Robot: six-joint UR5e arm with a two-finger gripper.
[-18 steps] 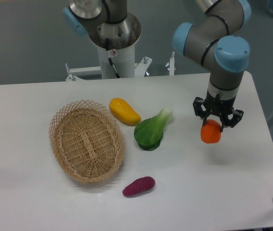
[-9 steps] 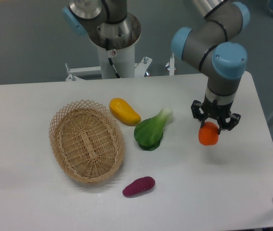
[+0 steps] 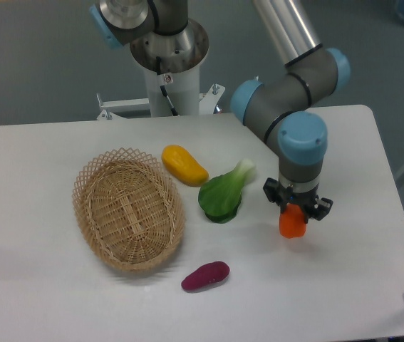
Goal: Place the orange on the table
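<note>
The orange is a small bright orange-red fruit held in my gripper at the right of the white table. The gripper points straight down and its black fingers are shut on the top of the orange. The orange hangs low, close to the tabletop; whether it touches the surface I cannot tell.
A green bok choy lies just left of the gripper. A yellow-orange mango-like fruit lies behind it. An oval wicker basket stands at the left. A purple sweet potato lies near the front. The arm's base stands behind the table.
My gripper has moved left and toward the front with the orange, and lower toward the tabletop. The other objects have not moved.
</note>
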